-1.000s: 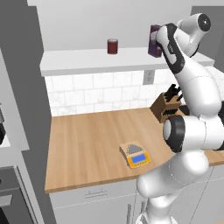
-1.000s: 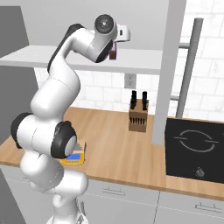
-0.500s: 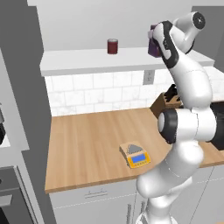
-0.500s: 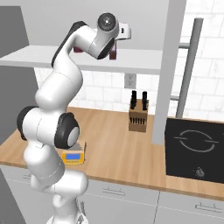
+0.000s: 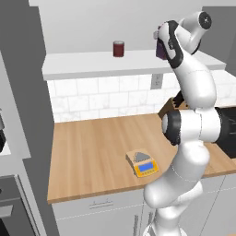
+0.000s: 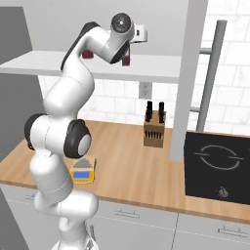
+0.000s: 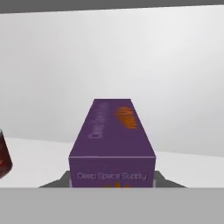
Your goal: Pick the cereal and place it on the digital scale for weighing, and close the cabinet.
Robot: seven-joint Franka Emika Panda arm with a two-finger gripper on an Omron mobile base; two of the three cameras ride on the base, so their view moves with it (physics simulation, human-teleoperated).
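Purple and tall, the thin rectangular cereal box [image 7: 112, 140] stands on the white cabinet shelf [image 5: 92, 64], pinched by the robot's two-finger gripper [image 7: 112, 183] right of the short dark red can [image 5: 119, 48]. Down on the wooden counter [image 5: 92, 147] lies the small flat yellow-orange digital scale [image 5: 144, 163] with 1 blue display

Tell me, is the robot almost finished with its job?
Not yet. Only the grasp is finished. The gripper has just shut on the cereal, which stands on the cabinet shelf beside the red can. The scale on the counter has nothing on it. Left: carry the cereal down onto the scale, then close the cabinet door.
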